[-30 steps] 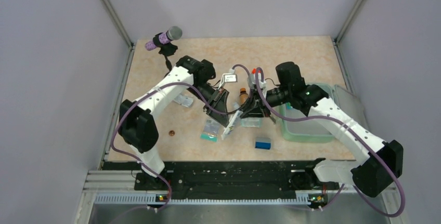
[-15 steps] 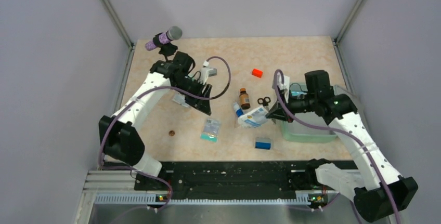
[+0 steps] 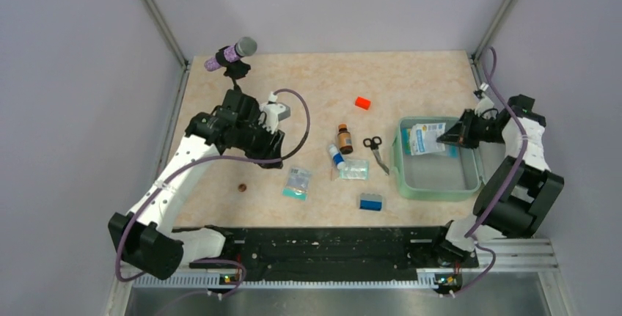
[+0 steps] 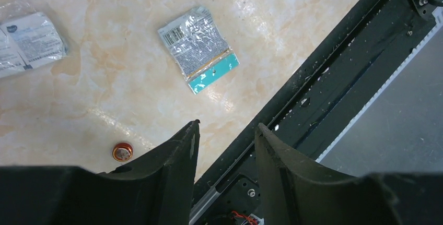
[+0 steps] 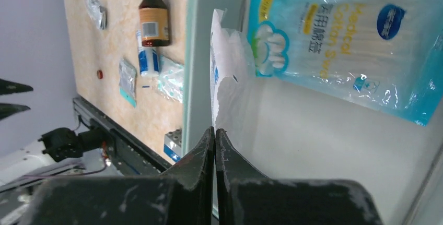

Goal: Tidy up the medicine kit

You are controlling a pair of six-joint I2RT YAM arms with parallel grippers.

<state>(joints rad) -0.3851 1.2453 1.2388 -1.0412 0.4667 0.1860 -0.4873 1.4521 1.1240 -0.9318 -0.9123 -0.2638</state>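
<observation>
**Right fingers** [image 5: 214,136]: pressed together on the lower edge of a thin white pouch [image 5: 225,79], which stands on edge inside the medicine kit [image 5: 189,52]. The kit is a mint-green plastic case with rounded corners. It lies open directly ahead of and beneath these fingers. Its smooth wall rises just to the left of the pouch, and bare floor extends to the fingers' right. Ahead and to the right lies a glossy flat packet [image 5: 345,42] of clear and blue film, printed "Medical Cotton" beside Chinese characters; the remaining print is not legible.

Beyond the wall, to the left of these fingers, are:
- a brown bottle [image 5: 154,13] with an orange cap and a paper label
- a white-and-blue tube [image 5: 148,58]
- a crinkled clear bag [image 5: 170,79]
- a blue block [image 5: 172,144]

**Left fingers** [image 4: 189,139]: black, curved and parted, with nothing between them. They hang over the marbled beige bench [image 3: 411,81], where a black rail [image 4: 324,79] runs diagonally to their right. Ahead of them, across bare bench, lies a flat foil sachet [image 4: 198,50] with a barcode and a teal strip. A small copper-coloured disc [image 4: 123,152] lies just to their left, and a white wrapped packet [image 4: 31,42] lies farther ahead-left.

**Overhead view**: scissors [image 3: 376,153] and an orange-red block [image 3: 362,103] lie on open bench between the two sets of fingers, well apart from both.
</observation>
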